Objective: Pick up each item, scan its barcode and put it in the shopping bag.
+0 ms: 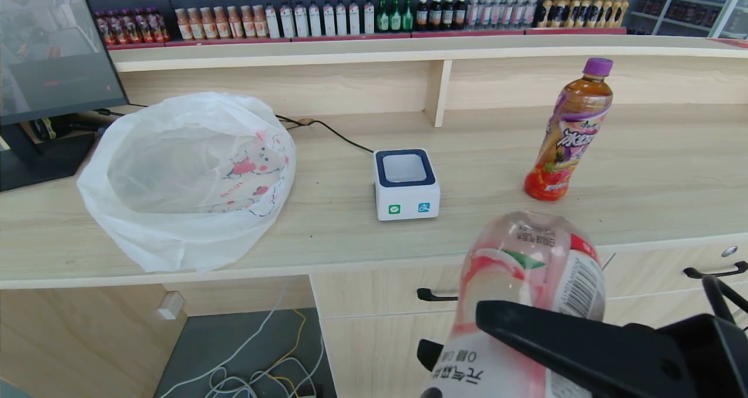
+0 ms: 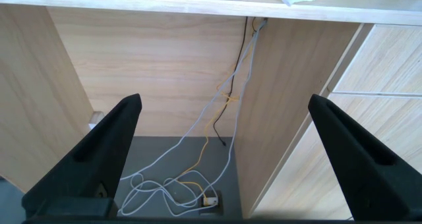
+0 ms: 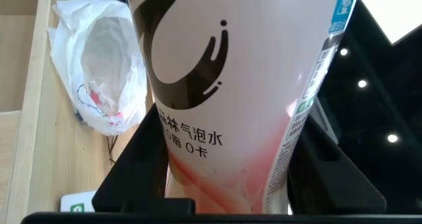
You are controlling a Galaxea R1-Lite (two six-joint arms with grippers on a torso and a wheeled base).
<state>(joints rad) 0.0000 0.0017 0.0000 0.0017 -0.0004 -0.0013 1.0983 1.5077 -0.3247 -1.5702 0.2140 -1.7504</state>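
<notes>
Scanner [image 1: 407, 183] white, window up, on pale wooden surface [image 1: 350, 234]. Nearer than scanner and to its right, off the surface edge: right pincer [image 1: 456, 335] clamped around a clear pink-labelled bottle [image 1: 520, 269], tilted, barcode showing. Left of scanner, on the surface: white shopping bag [image 1: 187, 179], mouth open upward. Right of scanner, well apart: upright tea bottle [image 1: 568, 132] with purple cap. Lower than scanner, before the cabinet opening: left pincer [image 2: 224, 165] spread wide, gripping nothing, cables [image 2: 178, 184] on the floor beneath.
</notes>
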